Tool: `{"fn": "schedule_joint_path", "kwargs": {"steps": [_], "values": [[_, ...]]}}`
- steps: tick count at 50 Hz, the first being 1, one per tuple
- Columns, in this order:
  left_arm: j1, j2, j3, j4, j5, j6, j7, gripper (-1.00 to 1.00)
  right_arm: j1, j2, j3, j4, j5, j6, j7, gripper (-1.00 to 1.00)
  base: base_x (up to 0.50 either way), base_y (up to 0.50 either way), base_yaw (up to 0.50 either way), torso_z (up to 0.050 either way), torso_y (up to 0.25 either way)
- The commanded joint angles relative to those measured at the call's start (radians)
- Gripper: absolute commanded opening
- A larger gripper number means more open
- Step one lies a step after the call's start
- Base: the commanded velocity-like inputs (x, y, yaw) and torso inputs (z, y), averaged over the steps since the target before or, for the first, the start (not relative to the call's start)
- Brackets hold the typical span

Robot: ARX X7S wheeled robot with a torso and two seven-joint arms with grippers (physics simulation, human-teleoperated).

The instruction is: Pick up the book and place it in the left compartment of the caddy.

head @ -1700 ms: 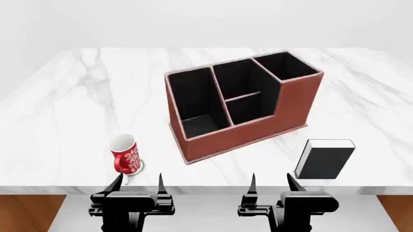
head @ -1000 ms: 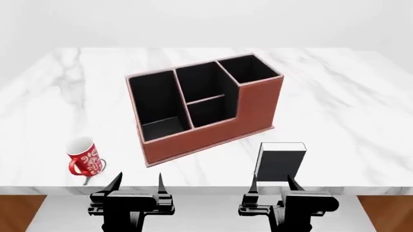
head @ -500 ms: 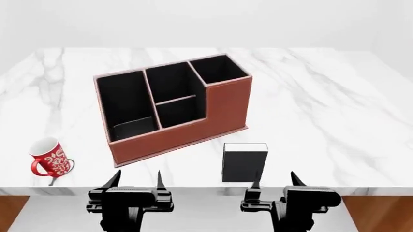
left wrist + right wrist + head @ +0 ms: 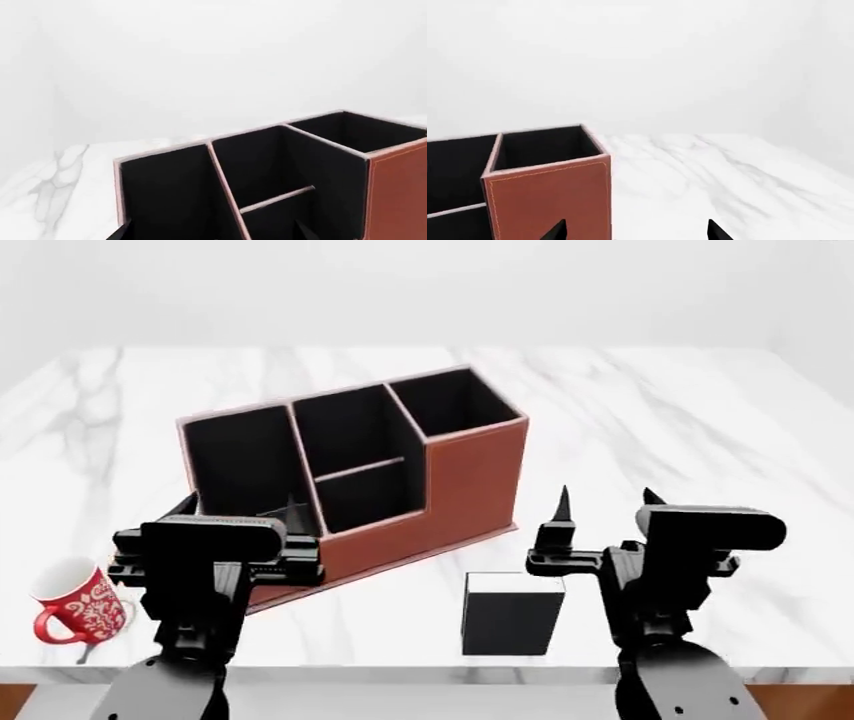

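The reddish-brown caddy [image 4: 454,485] stands at an angle on the marble table [image 4: 667,420], its taller end to the right. Its left compartment [image 4: 247,465] is a long black slot at the low end, also seen in the left wrist view [image 4: 167,195]. The black book [image 4: 511,612] rests near the table's front edge, in front of the caddy's right end. My left gripper [image 4: 240,508] is open, hovering at the caddy's low left end. My right gripper [image 4: 607,498] is open, above and right of the book. Both wrist views show open fingertips [image 4: 120,232] [image 4: 558,229] with nothing between them.
A red patterned mug [image 4: 80,605] sits at the front left of the table, close to the edge. The caddy's tall end slot [image 4: 547,145] fills the left of the right wrist view. Bare marble [image 4: 707,170] stretches to the right of the caddy.
The view has shifted, so the caddy, mug and book slid left in the picture. Both arms have risen from below the table edge to over the table, grippers still open.
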Motion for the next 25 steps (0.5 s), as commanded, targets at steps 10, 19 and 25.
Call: {"fn": "schedule_joint_path", "kwargs": {"steps": [10, 19, 25], "values": [[-0.01, -0.03, -0.013, 0.053, -0.001, -0.036, -0.022, 1.0, 0.239, 0.043, 0.226, 0.215, -0.038, -0.006, 0.165, 1.0, 0.5, 0.0, 0.0, 0.0, 0.0], [-0.011, -0.033, -0.01, 0.052, -0.003, -0.034, -0.027, 1.0, 0.239, 0.043, 0.221, 0.225, -0.036, -0.013, 0.165, 1.0, 0.5, 0.0, 0.0, 0.0, 0.0], [-0.009, -0.035, -0.008, 0.048, -0.005, -0.029, -0.029, 1.0, 0.234, 0.042, 0.212, 0.238, -0.035, -0.025, 0.163, 1.0, 0.5, 0.0, 0.0, 0.0, 0.003]]}}
